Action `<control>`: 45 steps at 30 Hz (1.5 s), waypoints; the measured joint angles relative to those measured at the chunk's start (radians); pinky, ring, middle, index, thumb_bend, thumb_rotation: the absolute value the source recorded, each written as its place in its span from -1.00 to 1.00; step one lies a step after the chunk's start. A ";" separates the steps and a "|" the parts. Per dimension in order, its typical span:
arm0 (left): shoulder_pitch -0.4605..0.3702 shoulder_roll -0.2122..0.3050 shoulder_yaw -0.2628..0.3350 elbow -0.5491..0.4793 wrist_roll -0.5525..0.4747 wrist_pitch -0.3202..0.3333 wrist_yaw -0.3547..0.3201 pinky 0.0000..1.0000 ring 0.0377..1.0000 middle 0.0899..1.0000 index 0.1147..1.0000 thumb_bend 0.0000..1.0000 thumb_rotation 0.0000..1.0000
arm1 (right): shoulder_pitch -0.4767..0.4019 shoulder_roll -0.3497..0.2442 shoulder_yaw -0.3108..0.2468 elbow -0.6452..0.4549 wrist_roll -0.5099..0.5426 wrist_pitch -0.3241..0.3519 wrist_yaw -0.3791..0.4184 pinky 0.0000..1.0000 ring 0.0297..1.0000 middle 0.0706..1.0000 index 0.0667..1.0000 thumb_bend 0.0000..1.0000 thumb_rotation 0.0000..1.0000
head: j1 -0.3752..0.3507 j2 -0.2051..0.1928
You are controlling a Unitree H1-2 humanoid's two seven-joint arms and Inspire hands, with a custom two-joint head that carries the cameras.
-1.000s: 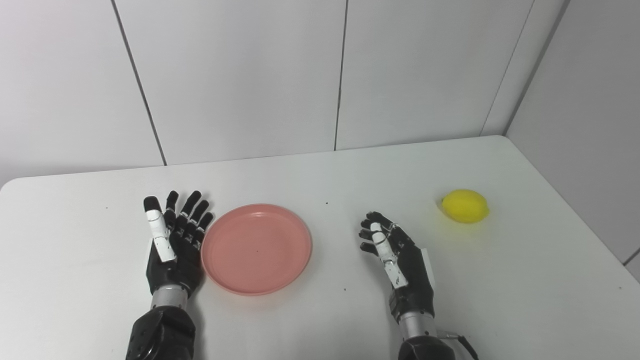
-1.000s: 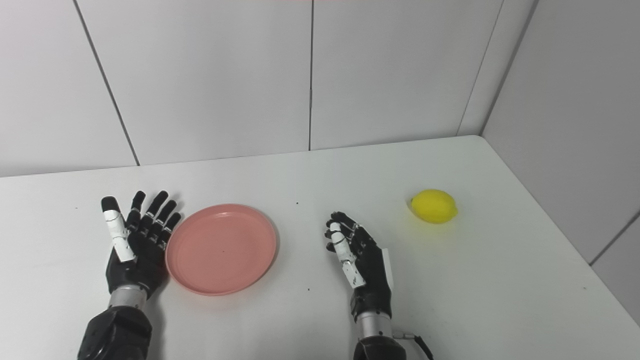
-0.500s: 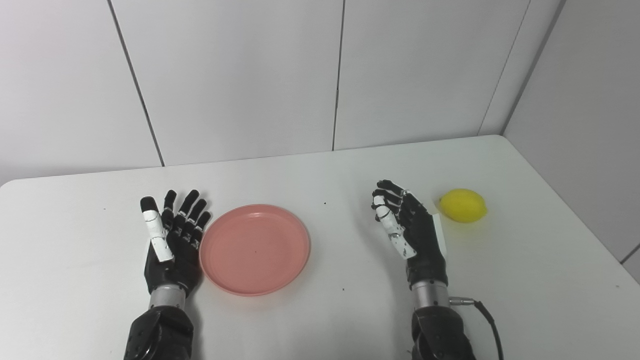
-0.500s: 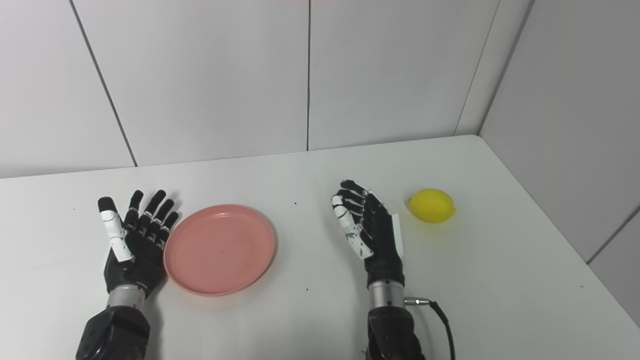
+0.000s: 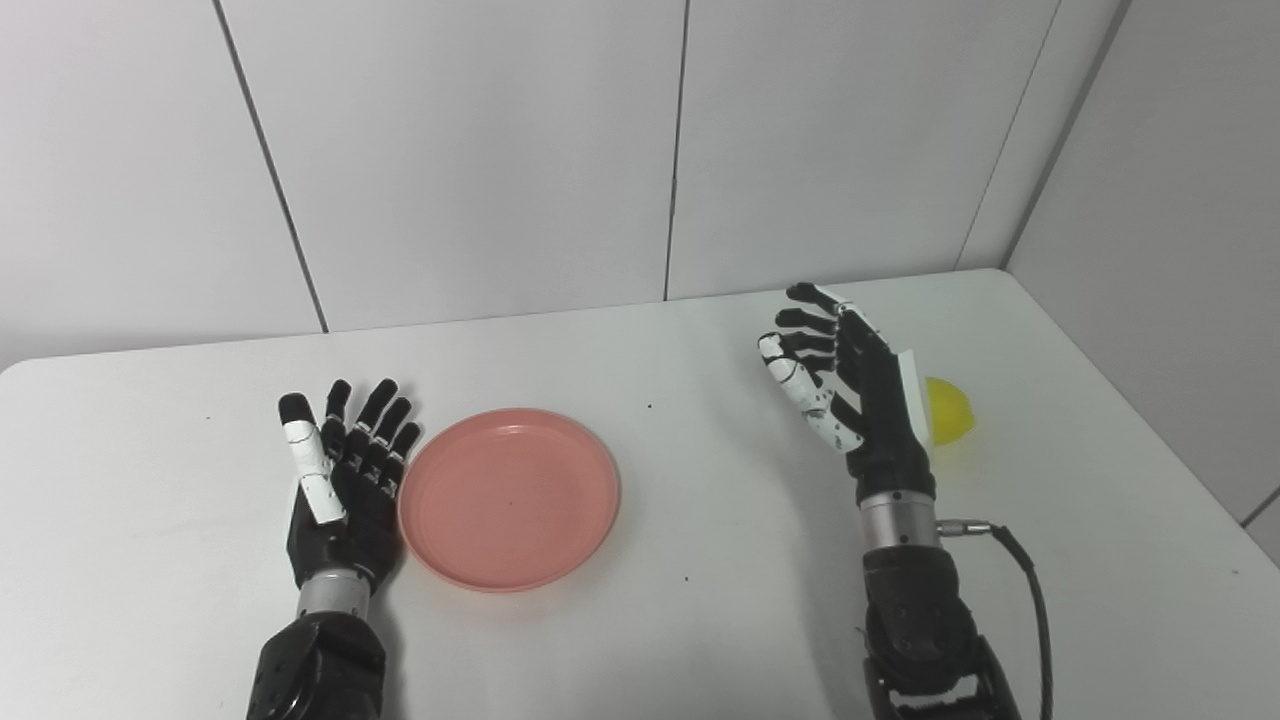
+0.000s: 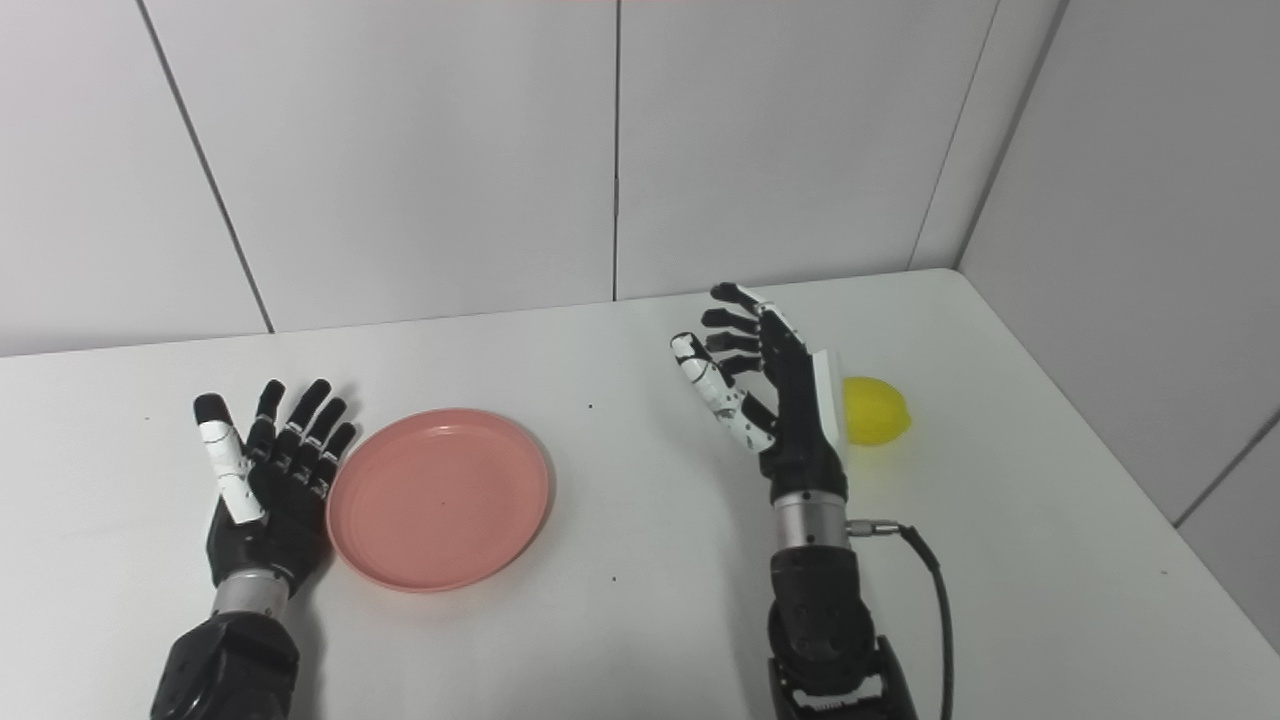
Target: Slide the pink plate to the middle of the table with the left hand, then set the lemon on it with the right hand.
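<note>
Rising toward the lemon [image 6: 880, 411], the right hand [image 6: 765, 395] stays open, as does the left hand [image 5: 345, 470]; a careless reach could roll the lemon off the table [image 5: 700, 560].

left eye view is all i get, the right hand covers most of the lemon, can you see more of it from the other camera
Observer: Yes. In the right eye view more than half of the lemon shows past the right hand, including its pointed end, which faces the right wall.
Operator: is the hand closed on it
Observer: No. In that view no finger wraps the exposed part of the lemon. The fingers are spread and point away from it, and only the back edge of the hand overlaps its left side. The lemon lies on the table with its shadow beneath.
</note>
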 measured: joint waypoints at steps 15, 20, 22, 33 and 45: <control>-0.002 0.000 0.000 0.002 0.000 0.000 -0.003 0.82 0.75 0.70 1.00 0.86 0.81 | -0.023 -0.150 0.010 0.033 -0.202 -0.002 0.008 0.27 0.40 0.43 0.41 0.60 0.49 | -0.006 -0.008; -0.002 0.000 0.000 0.002 0.000 0.000 -0.003 0.81 0.75 0.70 1.00 0.86 0.81 | -0.024 -0.203 0.023 0.032 -0.345 0.008 0.011 0.47 0.44 0.44 0.41 0.59 0.47 | -0.008 -0.008; -0.002 0.000 0.001 0.002 0.000 0.000 -0.004 0.82 0.76 0.70 1.00 0.86 0.81 | -0.024 -0.226 0.024 0.033 -0.383 0.017 0.017 0.52 0.46 0.44 0.39 0.59 0.44 | -0.009 -0.009; -0.006 0.002 0.006 0.009 -0.017 0.000 -0.010 0.82 0.76 0.72 1.00 0.86 0.82 | -0.007 -0.320 0.014 0.055 -0.473 0.033 0.072 0.59 0.51 0.46 0.40 0.57 0.44 | -0.014 -0.008; -0.007 0.013 0.006 0.011 -0.020 0.000 -0.015 0.82 0.78 0.73 1.00 0.88 0.78 | -0.002 -0.377 0.004 0.085 -0.560 0.093 0.140 0.46 0.41 0.40 0.33 0.62 0.41 | -0.028 -0.009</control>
